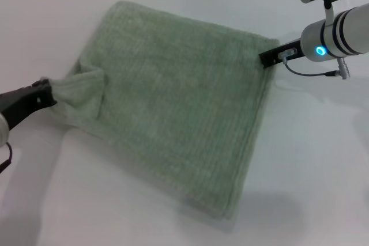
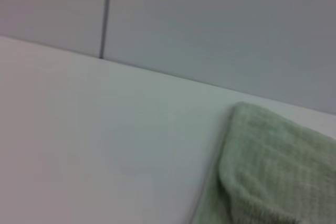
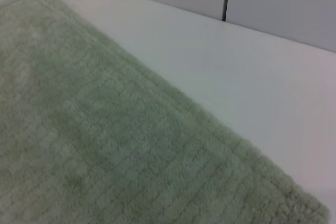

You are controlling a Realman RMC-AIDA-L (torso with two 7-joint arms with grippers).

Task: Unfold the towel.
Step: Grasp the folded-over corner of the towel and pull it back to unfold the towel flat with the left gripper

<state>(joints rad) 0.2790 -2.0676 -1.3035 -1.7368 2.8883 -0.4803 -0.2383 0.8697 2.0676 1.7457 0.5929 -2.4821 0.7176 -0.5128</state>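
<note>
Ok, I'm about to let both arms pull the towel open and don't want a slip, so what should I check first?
1. Left end effector has the towel corner: ok, cloth bunched at its tip.
2. Right end effector has the opposite corner: cannot tell, it sits at the edge.
3. Towel flat between them: ok, apart from the lifted left corner.
4. Table bare around the towel: ok.
5. Remaining fold: none seen, apart from the lifted left corner.

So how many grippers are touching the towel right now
2. The left gripper pinches a bunched corner of the towel on the robot's left; the right gripper meets the far right corner.
</note>
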